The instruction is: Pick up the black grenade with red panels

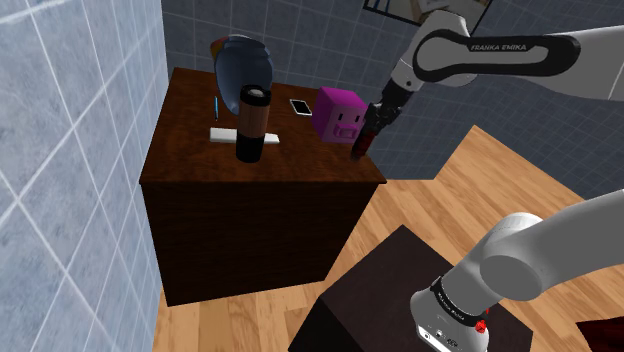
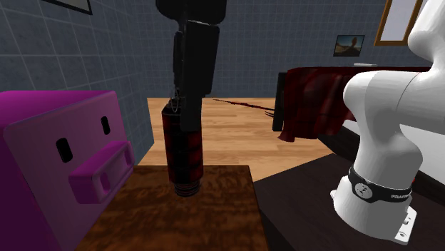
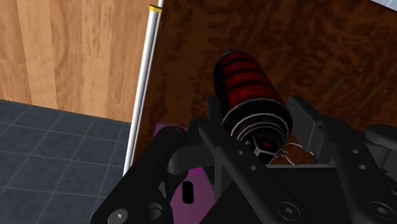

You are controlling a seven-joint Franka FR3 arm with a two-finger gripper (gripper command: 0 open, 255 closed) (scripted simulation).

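- Grenade: upright cylinder, black body with ribbed dark-red panels, threaded black collar at its lower end, thin wire ring near the top.
- Jaws clamped shut on its upper part, one black finger running down its side; the lower half hangs out below.
- It sits over the near corner of the bench, close to the edge at the shoulder view's right; cannot tell if its base touches the top.
- In the wrist view the grenade points away from the camera, red bands glossy, over mottled dark-brown bench wood.
- Purple cube just beside the grenade: blocky, matte, two slit eyes and a raised snout.
- Further along the bench: dark cylinder with a pale rim, standing in front of a flat white strip.
- Behind it a rounded blue-grey object; a small flat card near the cube.
- Floor: light wood planks.
- Walls: grey-blue square tile.
- Stand: dark box, with the arm's white base on it.
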